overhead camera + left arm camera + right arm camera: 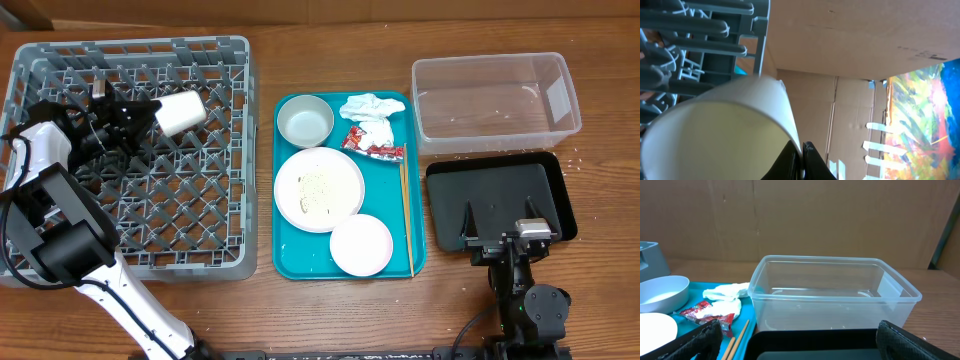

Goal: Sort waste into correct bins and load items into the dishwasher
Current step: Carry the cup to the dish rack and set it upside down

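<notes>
While the left gripper (145,118) has its fingers (801,161) pressed together on the rim of the white cup (182,112), the cup lies on its side over the pegs at the back of the grey dish rack (130,268) (not yet let go). I judge it the only item close to loaded.

Everything else sits on the teal tray (292,255):
- the bowl (305,120)
- the large plate (345,180) with rice scraps (316,186) on it
- the small plate (361,243)
- the chopsticks (405,215) along the right edge
- the crumpled napkin (368,108)
- the sauce packet (372,146)

The clear tub (495,62) and the black tray (500,180) hold no waste that I can make out. Over that black tray the right gripper (498,228) hangs with jaws spread wide, holding nothing. By my reckoning the job is barely begun, and the rest of the sorting is untouched.
</notes>
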Robot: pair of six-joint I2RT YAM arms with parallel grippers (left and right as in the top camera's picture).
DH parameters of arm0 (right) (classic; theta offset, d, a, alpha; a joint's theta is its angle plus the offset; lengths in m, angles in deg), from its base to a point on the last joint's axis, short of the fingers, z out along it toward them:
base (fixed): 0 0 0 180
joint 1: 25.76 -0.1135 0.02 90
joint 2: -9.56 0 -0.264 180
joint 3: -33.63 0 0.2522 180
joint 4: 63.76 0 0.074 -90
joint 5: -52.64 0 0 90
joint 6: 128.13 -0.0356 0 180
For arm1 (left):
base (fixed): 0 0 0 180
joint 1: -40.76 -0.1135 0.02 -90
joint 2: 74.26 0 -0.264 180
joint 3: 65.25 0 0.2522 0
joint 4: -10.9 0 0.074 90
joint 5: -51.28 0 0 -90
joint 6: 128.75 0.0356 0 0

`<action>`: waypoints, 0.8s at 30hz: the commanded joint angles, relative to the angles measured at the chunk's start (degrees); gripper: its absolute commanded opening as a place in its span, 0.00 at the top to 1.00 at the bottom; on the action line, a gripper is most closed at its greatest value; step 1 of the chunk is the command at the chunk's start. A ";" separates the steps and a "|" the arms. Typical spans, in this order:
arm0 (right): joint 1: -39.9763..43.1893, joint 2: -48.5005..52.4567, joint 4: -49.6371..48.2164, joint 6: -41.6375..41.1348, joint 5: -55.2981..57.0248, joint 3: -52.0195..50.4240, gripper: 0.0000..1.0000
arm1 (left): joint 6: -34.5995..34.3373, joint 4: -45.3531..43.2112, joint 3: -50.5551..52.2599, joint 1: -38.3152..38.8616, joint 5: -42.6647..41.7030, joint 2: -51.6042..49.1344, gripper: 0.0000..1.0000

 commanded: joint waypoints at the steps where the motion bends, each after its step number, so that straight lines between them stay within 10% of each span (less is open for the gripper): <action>1: -0.37 -0.68 -0.20 0.04 -0.11 -0.61 0.00 | 1.05 1.40 0.26 0.37 -0.31 -0.85 0.92; 24: -0.37 -0.68 -0.20 0.04 -0.11 -0.61 0.00 | 1.16 14.82 -1.86 -2.86 22.47 -0.61 0.82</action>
